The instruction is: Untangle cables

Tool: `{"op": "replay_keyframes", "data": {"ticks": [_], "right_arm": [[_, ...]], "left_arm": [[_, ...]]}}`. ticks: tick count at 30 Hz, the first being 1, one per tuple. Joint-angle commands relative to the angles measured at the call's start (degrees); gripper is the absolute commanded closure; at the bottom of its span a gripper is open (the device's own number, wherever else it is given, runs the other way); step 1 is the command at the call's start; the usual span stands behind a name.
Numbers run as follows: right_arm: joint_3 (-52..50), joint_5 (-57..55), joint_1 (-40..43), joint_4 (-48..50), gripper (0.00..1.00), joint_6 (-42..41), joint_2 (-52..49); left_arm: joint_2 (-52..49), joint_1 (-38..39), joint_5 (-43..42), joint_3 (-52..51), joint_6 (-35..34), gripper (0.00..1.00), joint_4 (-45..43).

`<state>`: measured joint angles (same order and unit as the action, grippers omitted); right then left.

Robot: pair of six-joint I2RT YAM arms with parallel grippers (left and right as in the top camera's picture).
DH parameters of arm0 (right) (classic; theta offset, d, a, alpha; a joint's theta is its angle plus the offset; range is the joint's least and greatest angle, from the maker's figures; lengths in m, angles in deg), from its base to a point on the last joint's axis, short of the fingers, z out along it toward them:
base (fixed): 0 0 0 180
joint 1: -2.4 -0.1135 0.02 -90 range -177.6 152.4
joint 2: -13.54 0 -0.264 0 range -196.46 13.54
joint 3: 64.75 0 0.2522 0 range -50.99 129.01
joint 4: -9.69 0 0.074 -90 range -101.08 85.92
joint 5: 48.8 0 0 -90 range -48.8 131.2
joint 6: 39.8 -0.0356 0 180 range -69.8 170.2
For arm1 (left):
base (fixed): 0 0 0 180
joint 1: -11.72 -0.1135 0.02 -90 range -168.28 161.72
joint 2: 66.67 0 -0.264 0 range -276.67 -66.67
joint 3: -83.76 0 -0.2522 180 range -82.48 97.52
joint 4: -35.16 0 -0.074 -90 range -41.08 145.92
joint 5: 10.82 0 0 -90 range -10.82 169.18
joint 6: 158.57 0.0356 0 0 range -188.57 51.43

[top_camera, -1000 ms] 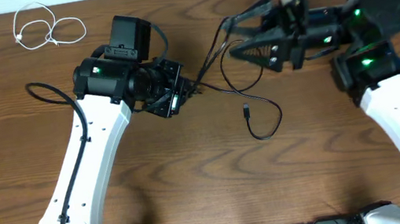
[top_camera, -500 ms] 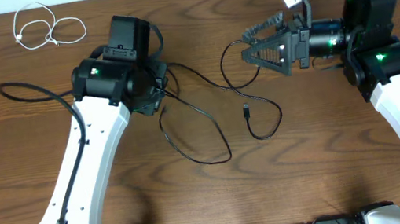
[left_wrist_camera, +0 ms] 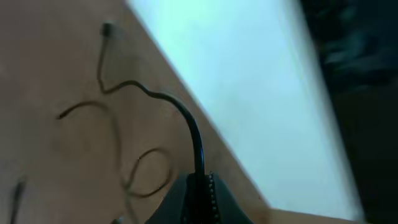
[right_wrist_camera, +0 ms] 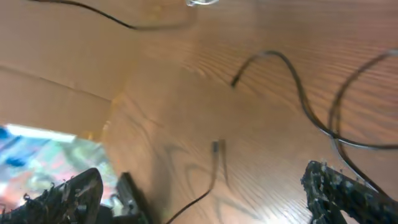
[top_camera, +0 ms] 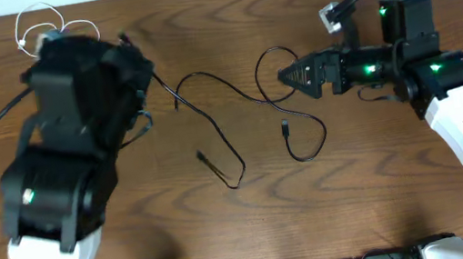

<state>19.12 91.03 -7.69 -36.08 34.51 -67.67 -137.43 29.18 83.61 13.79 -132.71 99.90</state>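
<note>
My left claw (left_wrist_camera: 199,186) was shut tight on a black cable (left_wrist_camera: 198,140). It was a thin, smooth cord that rose straight out of the pinched tips, bent over to the left and ran in soft waves across the table (top_camera: 386,180) to a small blunt plug (left_wrist_camera: 107,28). The table was brown wood with a long, fine grain.

From above, my left arm (top_camera: 68,145) was a big dark blur over the table's left part, and I could not tell which cord led into it. Near the middle a slack black cable (top_camera: 238,161) folded into a narrow hairpin, its tip lying on the wood. Just to its right a looped black cable (top_camera: 258,72) made a round ring close to my right claw (top_camera: 283,74), then curled down into a hook ending in a tiny connector (top_camera: 285,127).

My right claw was spread wide and held nothing, its rough, toothed fingers (right_wrist_camera: 339,190) far apart above the wood. The white cable (top_camera: 19,31), coiled in thin loops, lay at the far left corner, partly hidden behind my left arm.
</note>
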Motion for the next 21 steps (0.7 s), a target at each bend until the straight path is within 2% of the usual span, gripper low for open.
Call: {"op": "replay_keyframes", "data": {"ticks": [1, 8, 11, 13, 15, 21], "right_arm": [[0.3, -9.5, -1.8, -2.2, 0.01, 1.8, -0.2], [0.3, -12.4, -4.6, -2.1, 0.01, 1.9, -0.2], [0.3, -14.3, -5.8, -2.3, 0.01, 1.8, -0.2], [0.3, -15.5, -7.0, -2.3, 0.01, 1.8, -0.2], [0.3, -15.9, -7.6, -2.1, 0.01, 1.8, -0.2], [0.3, -18.8, -9.2, -2.1, 0.01, 1.8, -0.2]], "left_arm": [[4.5, -0.2, 1.2, 0.9, 1.3, 0.93, -5.4], [6.6, -1.4, 2.2, 0.9, 1.3, 0.92, -21.1], [5.9, -2.9, 7.1, 0.9, 1.4, 0.92, -24.9], [4.5, -4.7, 15.0, 0.9, 1.4, 0.92, -25.4], [3.0, -6.1, 18.3, 0.9, 2.5, 0.93, -25.4], [-4.3, -12.5, 22.7, 0.9, 3.1, 0.93, -26.5]]}}
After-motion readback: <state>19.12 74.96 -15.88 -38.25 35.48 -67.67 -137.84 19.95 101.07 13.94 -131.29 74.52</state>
